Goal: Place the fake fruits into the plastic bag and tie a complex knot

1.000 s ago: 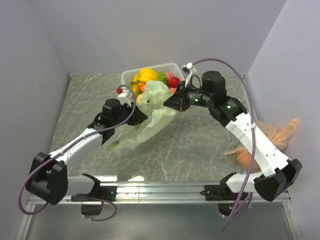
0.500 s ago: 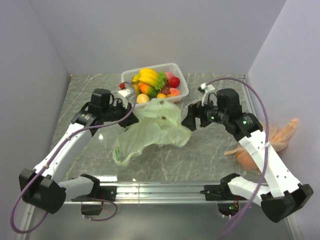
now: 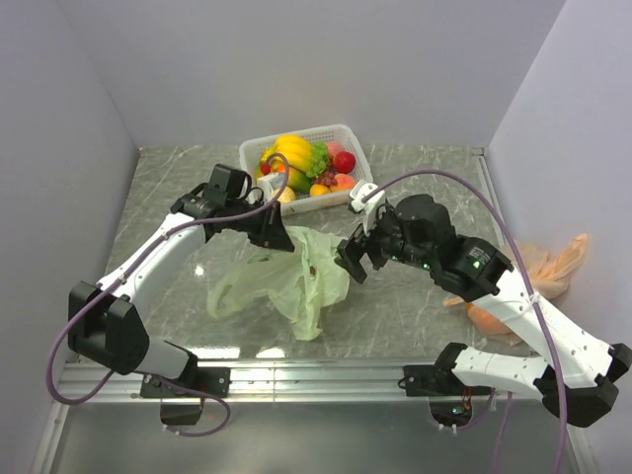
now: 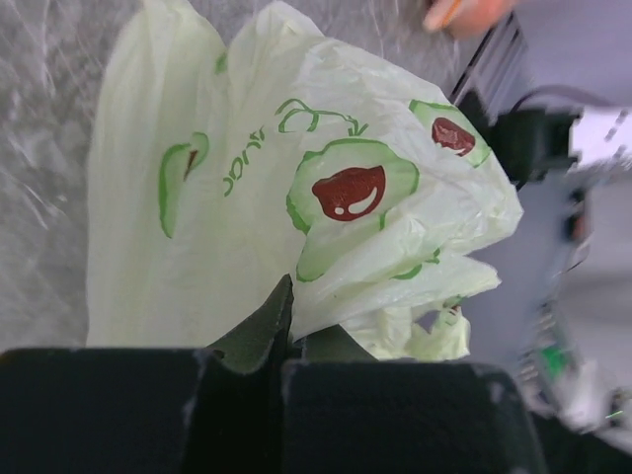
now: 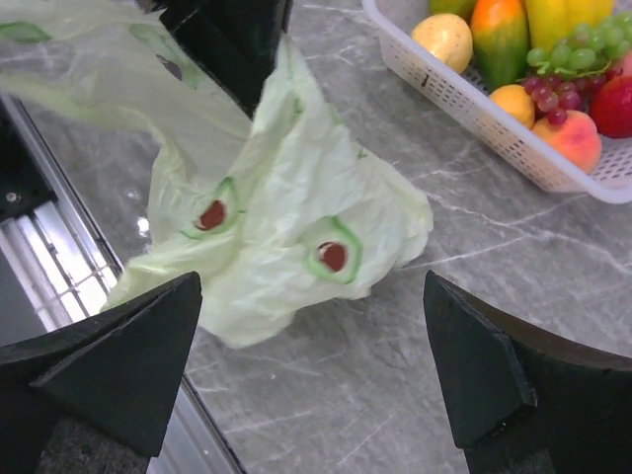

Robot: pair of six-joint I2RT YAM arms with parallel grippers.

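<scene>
The pale green plastic bag [image 3: 286, 281] hangs crumpled from my left gripper [image 3: 279, 237], with its lower part resting on the table. The left wrist view shows my left gripper [image 4: 286, 321] shut on a fold of the plastic bag [image 4: 296, 188]. Just right of the bag, my right gripper [image 3: 354, 259] stands open. In its wrist view my right gripper [image 5: 311, 336] is wide apart above the table, nothing between its fingers, and the plastic bag [image 5: 286, 227] lies just beyond them. The fake fruits [image 3: 301, 163] fill the white basket [image 3: 363, 170]. No knot is in view.
The basket [image 5: 474, 128] of fake fruits [image 5: 513, 59] stands at the back centre. A peach-orange bag [image 3: 553, 267] with something orange inside lies at the right edge, by the right arm. Grey walls close in three sides; a metal rail runs along the near edge.
The left gripper has shut on the bag and turned with it. The right gripper has let go, opened wide and come nearer and lower. The bag has sagged.
</scene>
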